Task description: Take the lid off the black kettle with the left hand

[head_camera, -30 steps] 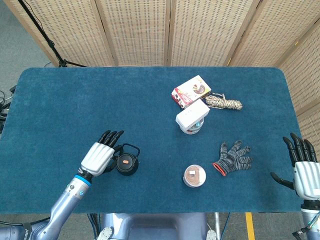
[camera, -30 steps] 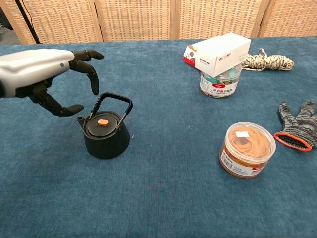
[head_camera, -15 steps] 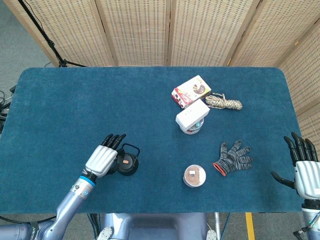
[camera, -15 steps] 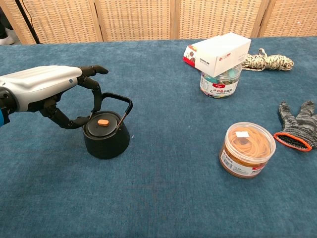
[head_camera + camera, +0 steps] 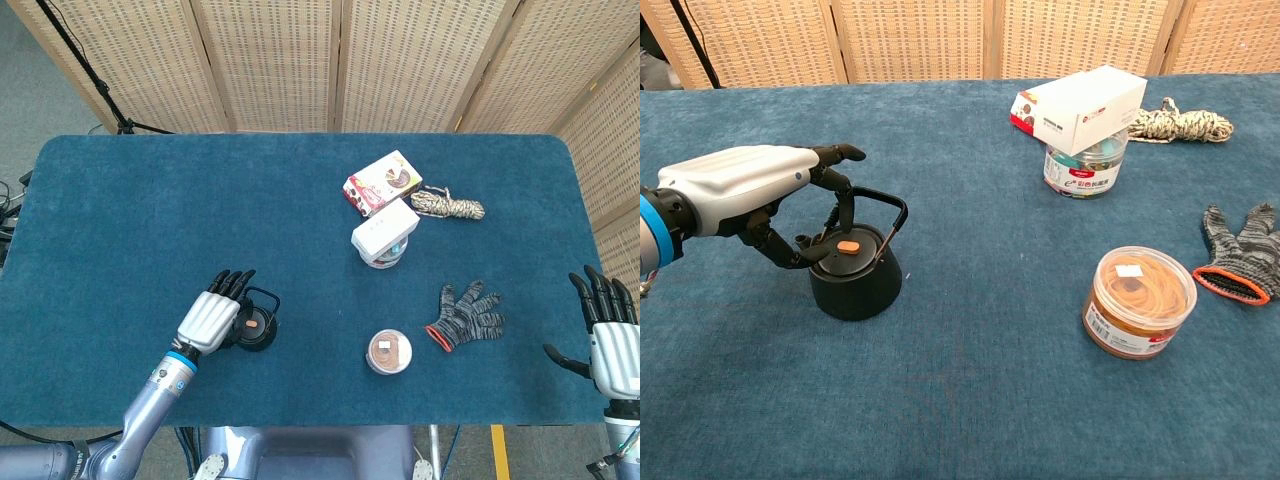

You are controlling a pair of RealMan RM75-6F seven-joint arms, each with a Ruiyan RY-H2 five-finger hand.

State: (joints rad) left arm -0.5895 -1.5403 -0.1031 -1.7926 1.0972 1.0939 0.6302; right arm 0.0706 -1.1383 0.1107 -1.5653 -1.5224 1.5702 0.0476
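Note:
The black kettle stands upright near the table's front left. Its lid with an orange knob is seated on it, and its bail handle is raised. My left hand hangs over the kettle from the left. One finger reaches down inside the handle to just above the knob, and the thumb sits low by the lid's left rim. I see no firm pinch on the knob. My right hand is spread and holds nothing off the table's right edge; it shows only in the head view.
A clear tub of rubber bands sits front centre, with a grey glove to its right. Further back are a white box on a jar, a red-and-white box and a rope bundle.
My left hand came down and in from above left of the kettle, bringing its finger and thumb close around the lid knob. The kettle has not moved.

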